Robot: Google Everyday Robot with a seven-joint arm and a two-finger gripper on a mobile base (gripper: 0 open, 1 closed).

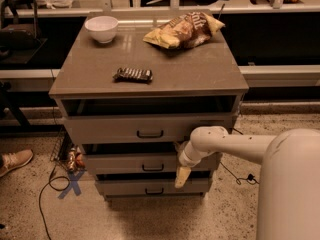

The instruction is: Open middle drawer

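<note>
The middle drawer is a grey-brown flat front with a small dark bar handle, set between the taller top drawer and the bottom drawer. A dark gap shows above its front. My gripper hangs pointing down in front of the right part of the middle drawer, reaching over the gap to the bottom drawer. It is to the right of the handle and apart from it. My white arm comes in from the right.
The top drawer stands slightly out. On the cabinet top lie a white bowl, a chip bag and a dark wrapped bar. A shoe, a cable and a blue floor cross are at the left.
</note>
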